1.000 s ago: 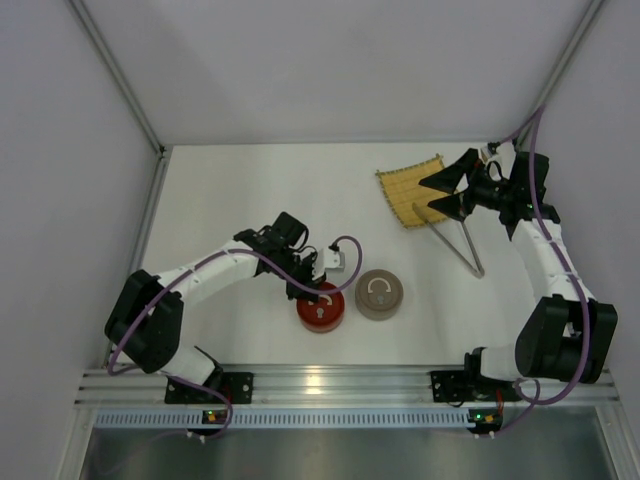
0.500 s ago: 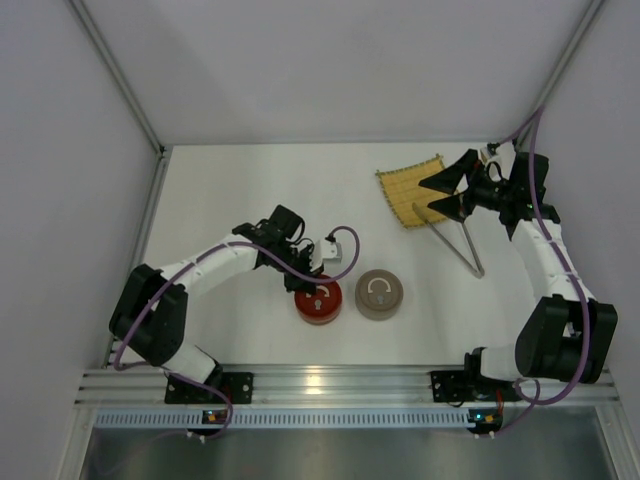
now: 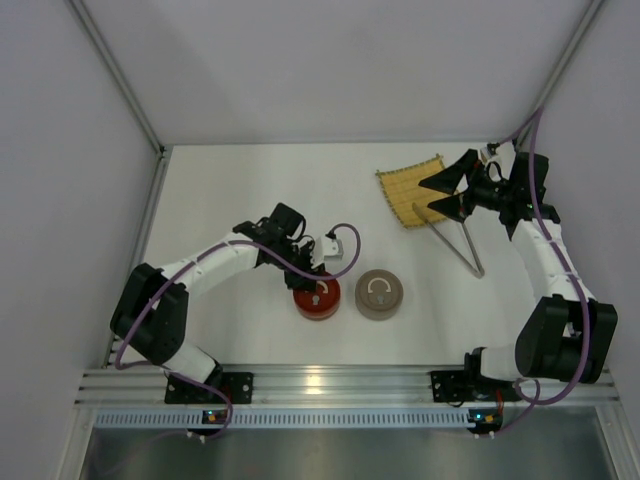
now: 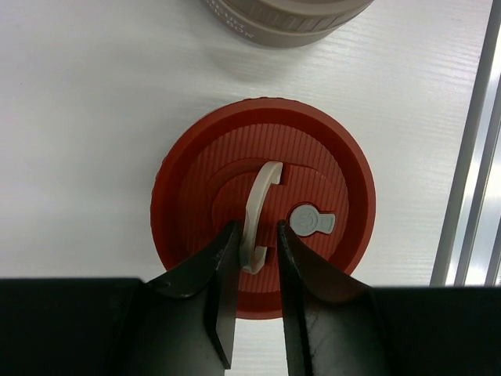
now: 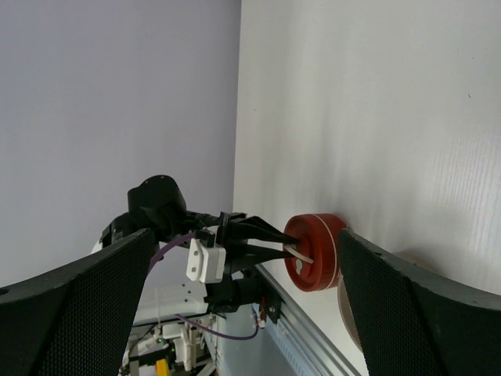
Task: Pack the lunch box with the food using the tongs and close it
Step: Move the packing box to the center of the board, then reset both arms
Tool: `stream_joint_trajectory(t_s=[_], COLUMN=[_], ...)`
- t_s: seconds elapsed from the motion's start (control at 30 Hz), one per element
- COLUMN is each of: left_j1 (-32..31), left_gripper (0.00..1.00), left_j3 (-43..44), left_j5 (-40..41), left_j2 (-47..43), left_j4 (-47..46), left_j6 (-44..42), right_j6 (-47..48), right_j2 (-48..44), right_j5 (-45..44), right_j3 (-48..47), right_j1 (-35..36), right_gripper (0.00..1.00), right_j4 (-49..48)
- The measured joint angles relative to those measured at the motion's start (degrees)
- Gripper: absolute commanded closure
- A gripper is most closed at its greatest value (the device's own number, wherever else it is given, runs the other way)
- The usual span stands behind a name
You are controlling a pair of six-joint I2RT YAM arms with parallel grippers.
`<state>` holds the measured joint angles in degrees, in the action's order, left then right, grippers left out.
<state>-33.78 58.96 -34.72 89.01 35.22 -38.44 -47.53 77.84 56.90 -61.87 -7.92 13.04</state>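
Both grippers stand parted: left gripper [image 4: 257, 229] narrowly astride the lid handle [image 4: 258, 200] of the red tin [image 4: 196, 196], right gripper [image 3: 417, 197] wide above the mat [image 3: 398, 183], tongs [image 3: 462, 246] at its 5 o'clock. Lettering on the beige tin [image 4: 286, 23] is unreadable.

Robotics lab cell, white panel walls [image 3: 330, 70], aluminium mounting rail [image 3: 340, 383], white tabletop [image 3: 240, 190]

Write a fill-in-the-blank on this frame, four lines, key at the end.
1. The left gripper straddles the white handle on a lid coloured ___.
2. In the top view the tan tin stands on that lid's ___ side.
3. The right gripper hangs open above a mat coloured ___.
4. The tongs lie on the table, held by ___ gripper.

Missing words: red; right; yellow; neither.
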Motion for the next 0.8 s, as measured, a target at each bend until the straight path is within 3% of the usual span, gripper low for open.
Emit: stream_joint_trajectory(t_s=[0.3,0.6,0.7,0.8], left_j1=[0.20,0.48,1.33,3.45], left_gripper=[0.53,0.51,0.44,0.23], left_j3=[1.03,1.86,2.80,4.98], left_j5=[4.20,7.34,7.28,6.78], left_j2=[-0.04,-3.06,-3.39,-3.39], left_j4=[0.31,-1.53,-2.21,-2.05], left_j6=[1.29,3.96,5.92,8.92], right_j6=[0.00,0.04,2.27,8.83], right_j2=[0.00,0.00,-0.07,-0.04], right_j5=[0.20,0.22,0.13,-1.14], right_j3=[0.00,0.44,0.31,-1.36], right_j1=[0.00,0.00,0.00,0.00], right_gripper=[0.01,0.01,0.01,0.01], right_j4=[-0.02,0.02,0.87,6.08])
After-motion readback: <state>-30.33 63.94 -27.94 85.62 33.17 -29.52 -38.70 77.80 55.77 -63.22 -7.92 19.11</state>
